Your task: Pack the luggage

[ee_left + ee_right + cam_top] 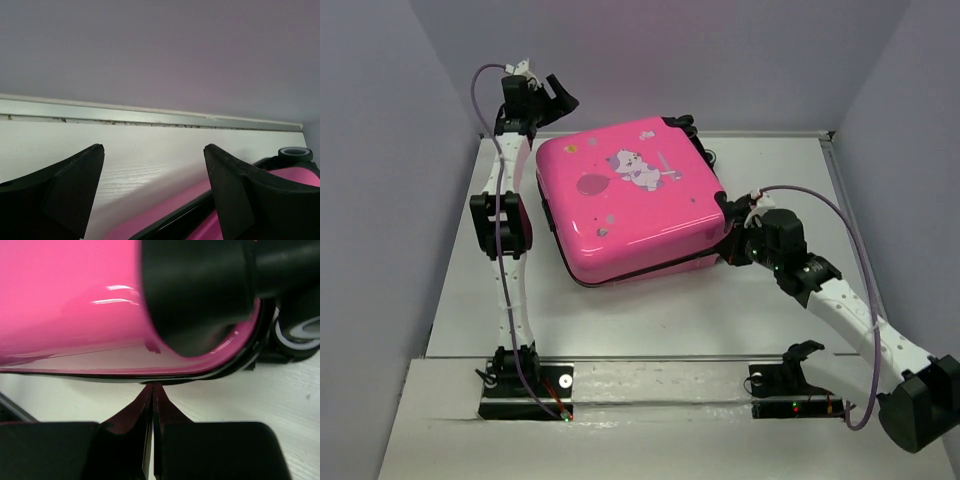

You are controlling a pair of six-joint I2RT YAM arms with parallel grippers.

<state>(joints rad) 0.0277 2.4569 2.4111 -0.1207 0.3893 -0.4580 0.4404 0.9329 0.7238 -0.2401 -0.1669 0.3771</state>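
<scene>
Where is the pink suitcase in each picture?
Top external: the luggage lies flat in the middle of the table.
Left wrist: only a strip of the luggage shows, along the bottom towards the right.
Right wrist: the shiny pink shell of the luggage fills the top half.
Shared landmark: the black trim along its edge shows in all three.

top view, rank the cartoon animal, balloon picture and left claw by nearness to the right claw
1. cartoon animal, middle of the suitcase top
2. balloon picture, further left on it
3. left claw, beyond its far left corner
</scene>
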